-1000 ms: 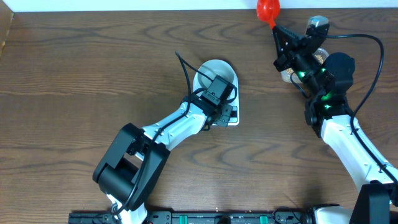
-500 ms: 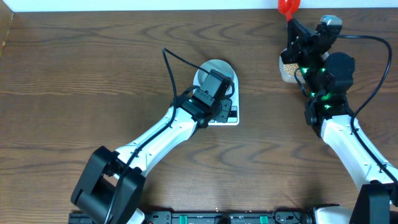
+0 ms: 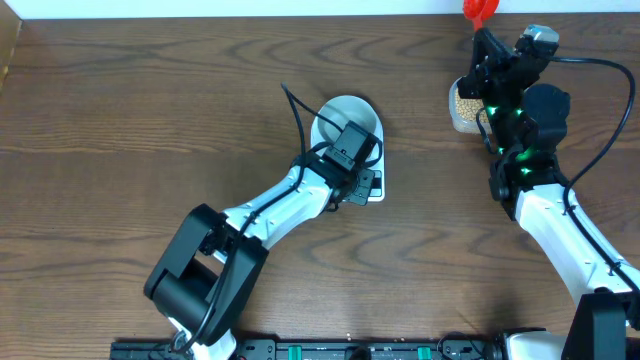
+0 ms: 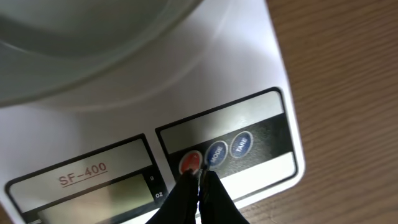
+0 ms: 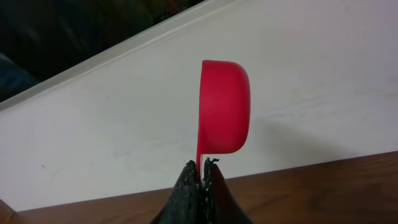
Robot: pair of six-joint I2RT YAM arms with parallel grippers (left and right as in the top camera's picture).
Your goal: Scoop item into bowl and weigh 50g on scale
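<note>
The left arm (image 3: 260, 215) extends from the near left edge of the dark brown wooden table (image 3: 120, 120) toward the table centre. The left gripper (image 4: 199, 177) points down at the front panel of the flat white rectangular digital scale (image 4: 81, 130). Its two black fingers (image 4: 182, 200) are pressed together with nothing between them. Their tips sit at the lower edge of the round red button (image 4: 189, 162), the leftmost of three round buttons; contact cannot be confirmed. To its right lie two blue buttons (image 4: 216, 152), the outer one marked TARE. A grey display (image 4: 93, 199) labelled SF-400 occupies the left part of the panel.

The small pale bluish-white round bowl (image 3: 338, 112) stands on the scale platform, behind the panel. Its visible inner surface is plain and pale.

The small round beige-yellow beans (image 3: 465, 102) lie as a loose mass in a clear plastic tub (image 3: 455, 118) at the far right of the table, well apart from the bowl and the scale. The right arm (image 3: 560, 225) covers part of the tub.

The right gripper (image 5: 202, 167) is positioned just beyond the tub, at the far table edge. Its black fingertips (image 5: 186, 186) pinch the thin handle of a red plastic measuring scoop (image 5: 225, 106). The scoop cup is turned on its side, with its rounded bottom to the right in the right wrist view; its interior is not visible. A white wall (image 5: 311, 62) stands behind it.
</note>
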